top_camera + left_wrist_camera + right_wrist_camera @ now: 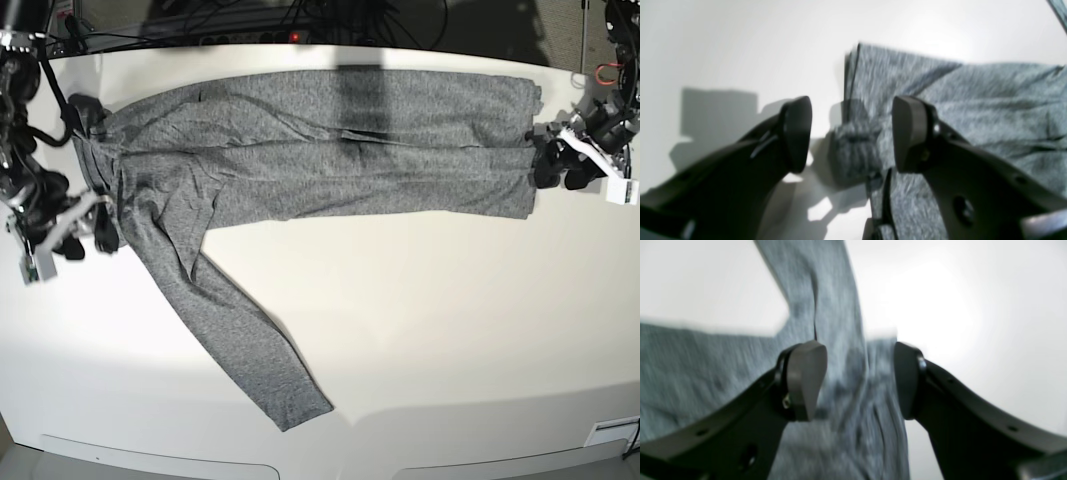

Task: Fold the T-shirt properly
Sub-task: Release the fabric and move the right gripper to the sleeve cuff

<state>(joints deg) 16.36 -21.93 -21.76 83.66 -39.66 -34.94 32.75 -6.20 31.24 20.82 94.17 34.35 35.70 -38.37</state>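
The heather-grey T-shirt [330, 150] lies as a long band across the back of the white table [450, 330]. One long sleeve [240, 340] runs diagonally toward the front. My left gripper [548, 162] is at the band's right end. In the left wrist view it [853, 133] is open, straddling the shirt's edge [957, 100] and a small bunched fold [853, 156]. My right gripper [95, 225] is at the band's left end. Seen from its wrist, this gripper [858, 380] is also open, its fingers [806, 380] apart over the cloth [840, 306]. Neither pinches fabric.
Dark cables and equipment [300, 20] line the table's far edge. Both arms stand at the table's sides, one at the left [20, 120] and one at the right [615, 110]. The table's front edge [300, 465] runs along the bottom.
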